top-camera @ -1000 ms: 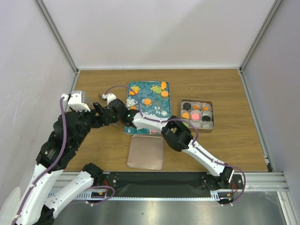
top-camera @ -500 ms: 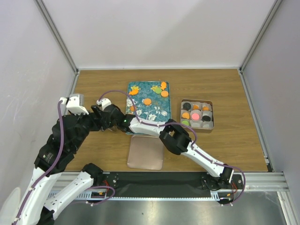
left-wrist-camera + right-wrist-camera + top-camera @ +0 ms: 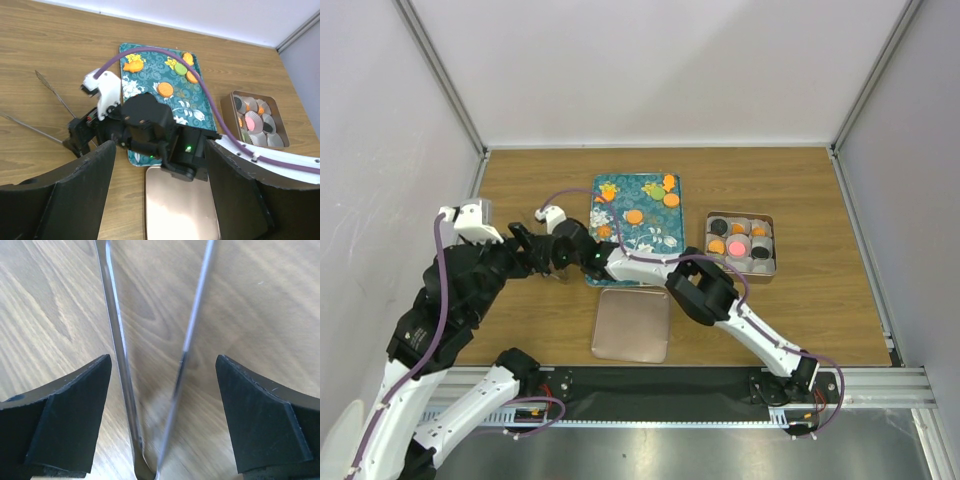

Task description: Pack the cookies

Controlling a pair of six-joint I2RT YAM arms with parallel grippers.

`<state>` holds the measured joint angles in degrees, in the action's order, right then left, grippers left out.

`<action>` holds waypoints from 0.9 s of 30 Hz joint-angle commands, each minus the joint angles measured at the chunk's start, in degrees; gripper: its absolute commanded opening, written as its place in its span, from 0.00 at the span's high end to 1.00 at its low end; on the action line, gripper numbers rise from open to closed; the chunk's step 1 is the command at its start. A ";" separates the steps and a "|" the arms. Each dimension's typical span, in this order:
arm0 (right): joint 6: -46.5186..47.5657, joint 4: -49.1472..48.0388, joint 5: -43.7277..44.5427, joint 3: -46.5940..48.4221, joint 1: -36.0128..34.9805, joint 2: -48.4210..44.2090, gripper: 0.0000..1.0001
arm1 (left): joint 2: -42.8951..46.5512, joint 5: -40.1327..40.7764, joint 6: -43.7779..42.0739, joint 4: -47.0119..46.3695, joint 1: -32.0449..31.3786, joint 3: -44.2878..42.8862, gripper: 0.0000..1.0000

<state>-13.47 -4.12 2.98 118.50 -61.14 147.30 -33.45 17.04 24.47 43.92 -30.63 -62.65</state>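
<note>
- Steel tongs (image 3: 116, 345) lie untouched between right pincer's (image 3: 163, 365) released fingers, long axis pointing away from wrist
- Cookies (image 3: 634, 216) on tray (image 3: 655, 190) behind that pincer; left pincer (image 3: 160, 150) released, empty, above

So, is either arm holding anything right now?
Nothing is held. The right end effector stands open around the tongs, not touching them; the left end effector is open, empty.
</note>
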 commanded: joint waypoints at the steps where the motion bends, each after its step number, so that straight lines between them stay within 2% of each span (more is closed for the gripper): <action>1: -1.03 -6.16 -2.02 -1.51 1.46 -8.77 0.10 | -0.82 1.16 0.05 -0.94 -0.31 -2.65 0.22; 7: -4.88 -7.13 -1.14 -4.93 3.92 -14.75 0.10 | -0.91 1.24 0.14 -0.86 -0.31 -3.70 0.22; 12: -7.44 -7.31 3.24 -14.49 6.29 -24.24 0.10 | -0.83 0.81 -0.03 -1.47 -0.31 -2.57 0.21; 17: -10.68 -1.08 10.88 -22.24 7.53 -33.65 0.15 | -2.32 -1.56 0.32 -2.96 -0.31 0.51 0.21; 21: -14.64 6.38 14.33 -30.06 9.29 -44.78 0.22 | -4.07 -4.55 1.54 -6.91 -0.31 5.07 0.21; 27: -17.28 15.71 20.74 -46.31 10.26 -59.75 0.24 | -8.20 -9.82 4.88 -12.54 -0.22 13.77 0.23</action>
<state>-27.64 5.39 17.85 77.32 -50.94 94.37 -40.14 11.33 26.72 36.60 -30.63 -51.88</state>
